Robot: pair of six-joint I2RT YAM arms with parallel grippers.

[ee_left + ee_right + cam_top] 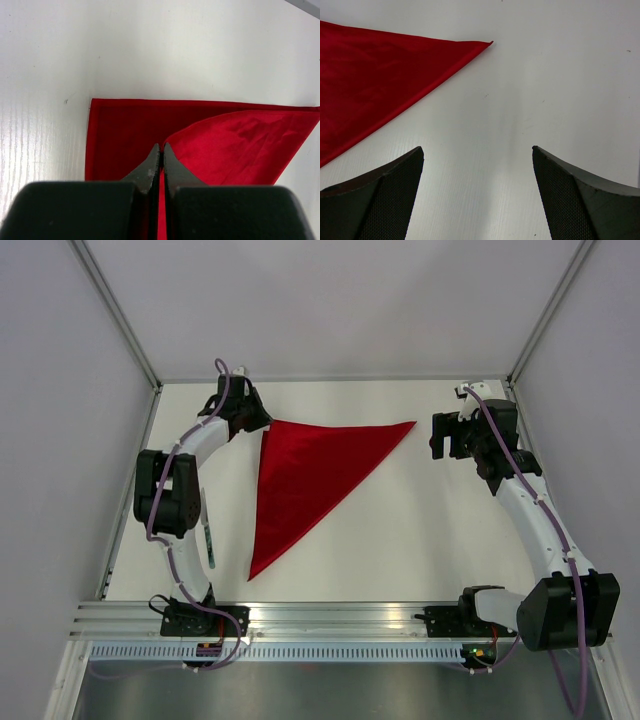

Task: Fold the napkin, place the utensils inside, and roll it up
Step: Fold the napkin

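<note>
1. Both arms, nearest the overhead camera, are bolted at the near edge of the table (420,550) and reach to its far side.
2. The napkin (300,475) is laid flat mid-table, folded into a triangle.
3. The left gripper (161,150) is shown with fingers pressed together, pinching the napkin's top layer at the far-left corner, judged to align both layers.
4. The right gripper (477,150) is held just beside the far-right tip, fingers spread wide, empty.
5. One utensil (209,548) is seen beside the left arm, partly hidden; access is judged obstructed.
</note>
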